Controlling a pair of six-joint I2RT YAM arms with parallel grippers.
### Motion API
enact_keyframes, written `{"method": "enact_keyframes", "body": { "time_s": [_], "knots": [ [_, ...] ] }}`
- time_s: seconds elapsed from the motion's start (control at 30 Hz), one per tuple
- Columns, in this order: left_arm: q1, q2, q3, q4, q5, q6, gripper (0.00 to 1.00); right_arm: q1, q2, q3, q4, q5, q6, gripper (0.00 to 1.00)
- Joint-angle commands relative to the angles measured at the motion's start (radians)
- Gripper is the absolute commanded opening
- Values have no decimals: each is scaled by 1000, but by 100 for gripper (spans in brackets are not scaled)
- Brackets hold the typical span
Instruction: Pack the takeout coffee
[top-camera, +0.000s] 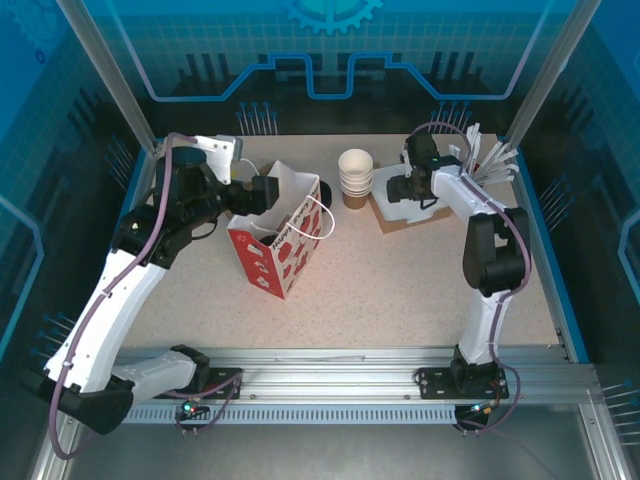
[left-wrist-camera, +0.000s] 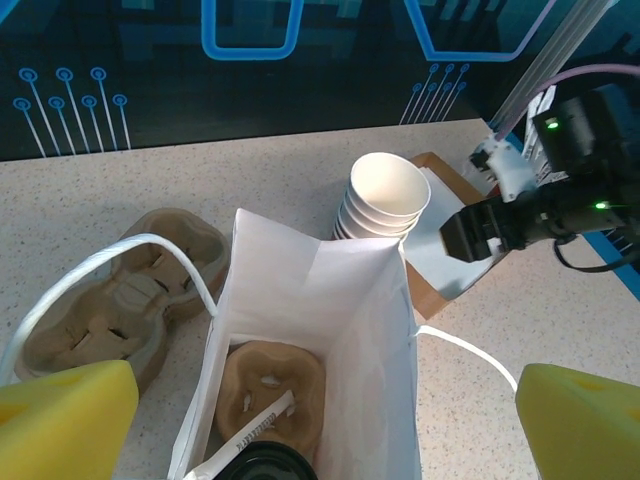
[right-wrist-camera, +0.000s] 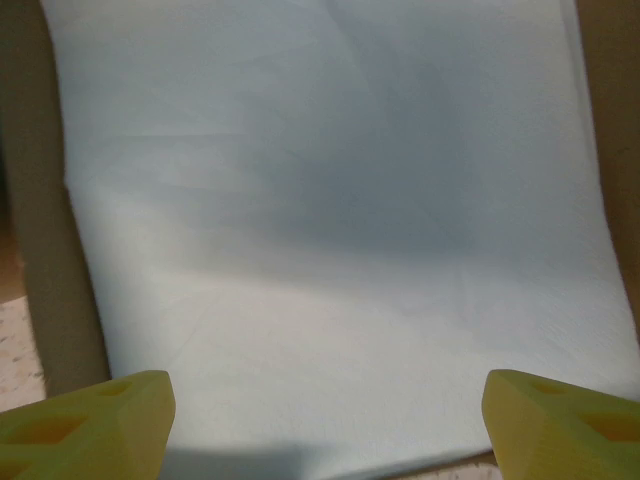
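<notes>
The coffee cup, round black plastic lid showing, sits inside the white-lined paper bag left of the tabletop's middle, next to a moulded pulp carrier. Left jaws: released, above the bag mouth. Right jaws: released, over smooth white napkins near the far right corner. Stacked paper cups stand between bag and napkins.

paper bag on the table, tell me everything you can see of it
The paper bag stands upright and open on the speckled table, left of centre. Its outside is red with white patterning, inside plain white, with white cord handles. At its bottom sit a brown pulp carrier and a black lid.
</notes>
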Motion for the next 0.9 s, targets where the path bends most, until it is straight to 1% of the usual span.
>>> {"method": "enact_keyframes", "body": {
  "time_s": [0.0, 0.27, 0.5, 0.6, 0.63, 0.87],
  "knots": [
    [12, -25, -17, 32, 37, 8, 98, -21, 77, 83, -63, 12, -17, 81],
    [28, -25, -19, 36, 91, -7, 97, -30, 239, 257, -138, 12, -27, 82],
    [30, -22, -22, 39, 111, -11, 97, -42, 320, 344, -173, -8, -27, 79],
    [33, -22, -22, 37, 117, -11, 96, -46, 320, 356, -177, -27, -25, 75],
    [33, -22, -21, 37, 119, -11, 96, -48, 347, 356, -175, -31, -24, 73],
    [35, -19, -22, 35, 129, -11, 96, -58, 341, 353, -172, -69, -19, 55]
  ]
}}
